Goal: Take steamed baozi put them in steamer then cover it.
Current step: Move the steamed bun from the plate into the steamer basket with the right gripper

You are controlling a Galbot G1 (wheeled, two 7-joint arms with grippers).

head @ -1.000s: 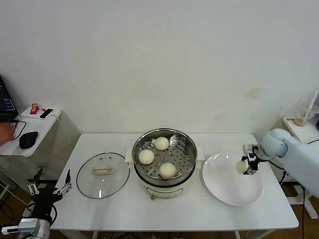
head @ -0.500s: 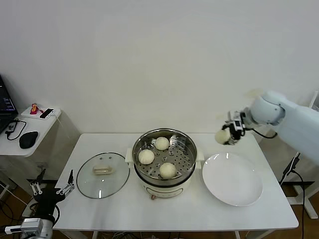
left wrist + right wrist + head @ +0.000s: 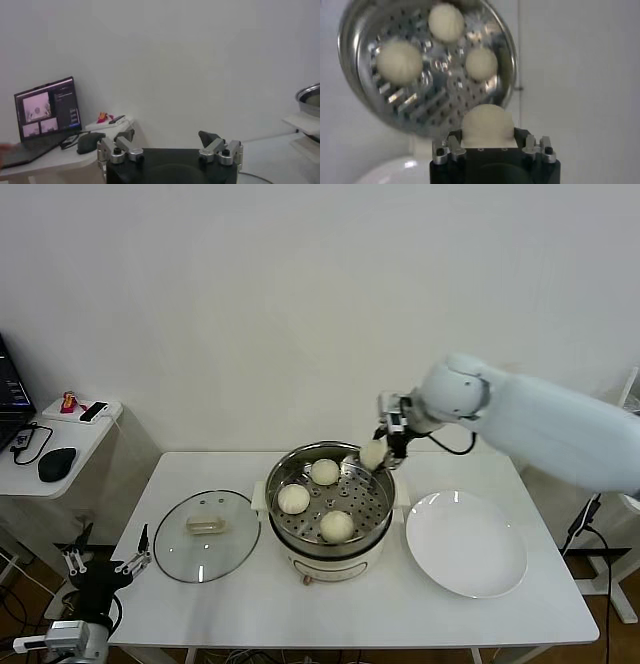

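The steamer (image 3: 330, 529) stands mid-table with three baozi on its perforated tray: one at the back (image 3: 324, 472), one at the left (image 3: 293, 498), one at the front (image 3: 337, 526). My right gripper (image 3: 378, 450) is shut on a fourth baozi (image 3: 373, 454) and holds it above the steamer's back right rim. In the right wrist view the held baozi (image 3: 488, 125) sits between the jaws, with the tray (image 3: 427, 95) and its three buns beyond. The glass cover (image 3: 207, 534) lies flat on the table left of the steamer. My left gripper (image 3: 100, 564) is open, parked off the table's front left corner.
A white plate (image 3: 466, 544) lies bare on the table right of the steamer. A side table (image 3: 60, 446) at the far left holds a mouse and a laptop (image 3: 47, 112). The white wall stands close behind the table.
My right gripper lifted the baozi off the white plate and carried it left, up and over to the steamer's back right rim. The plate is now bare. The left arm stayed parked.
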